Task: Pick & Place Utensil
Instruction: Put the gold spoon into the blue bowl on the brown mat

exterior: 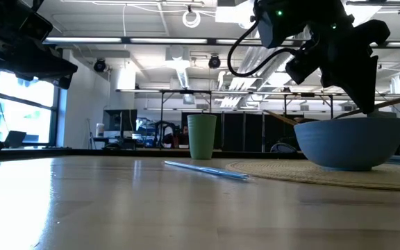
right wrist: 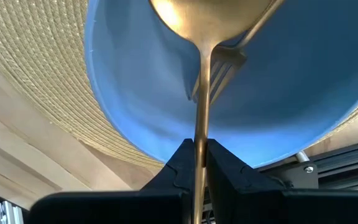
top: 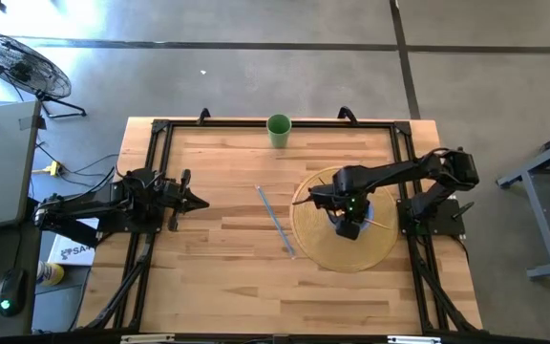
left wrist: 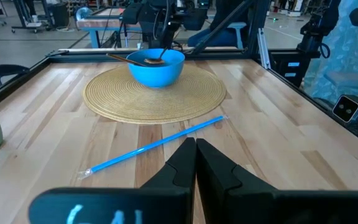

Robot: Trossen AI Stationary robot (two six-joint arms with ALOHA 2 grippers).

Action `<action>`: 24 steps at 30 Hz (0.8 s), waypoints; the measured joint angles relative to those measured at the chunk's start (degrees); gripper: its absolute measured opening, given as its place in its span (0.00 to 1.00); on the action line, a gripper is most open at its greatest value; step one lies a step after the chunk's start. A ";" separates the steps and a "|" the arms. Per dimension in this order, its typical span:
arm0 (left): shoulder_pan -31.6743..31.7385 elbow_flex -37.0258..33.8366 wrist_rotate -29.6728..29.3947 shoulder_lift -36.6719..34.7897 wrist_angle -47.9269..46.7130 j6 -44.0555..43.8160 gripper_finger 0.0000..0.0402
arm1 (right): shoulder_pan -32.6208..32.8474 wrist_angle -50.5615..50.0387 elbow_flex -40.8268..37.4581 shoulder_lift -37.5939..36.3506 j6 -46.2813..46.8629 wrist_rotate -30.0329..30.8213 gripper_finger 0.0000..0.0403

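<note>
The right hand [right wrist: 199,163] is pinching a gold spoon [right wrist: 210,25] by its handle, dangling it bowl-first into the blue bowl [left wrist: 156,66], where a gold fork [right wrist: 222,73] is already lying. The placing looks nearly finished, with only the release remaining. The bowl is sitting on a woven mat [top: 315,234]. Beside the mat is lying a blue straw [top: 275,221]. Beyond it is standing a green cup [top: 279,131]. The left hand [top: 191,201] is waiting closed and empty, well away from the bowl.

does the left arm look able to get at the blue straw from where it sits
Probably yes. The left claw is shut and points across bare wood toward the blue straw, with nothing between them. The right claw is busy over the bowl, clear of that path.
</note>
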 joint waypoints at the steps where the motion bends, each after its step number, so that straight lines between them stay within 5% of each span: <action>1: 0.00 -0.01 0.00 0.02 0.00 0.00 0.02 | 0.00 0.00 0.00 0.00 0.00 0.10 0.03; 24: 0.00 0.00 -0.01 0.02 0.00 -0.02 0.02 | -0.29 1.64 -4.16 -0.03 0.10 -1.76 0.03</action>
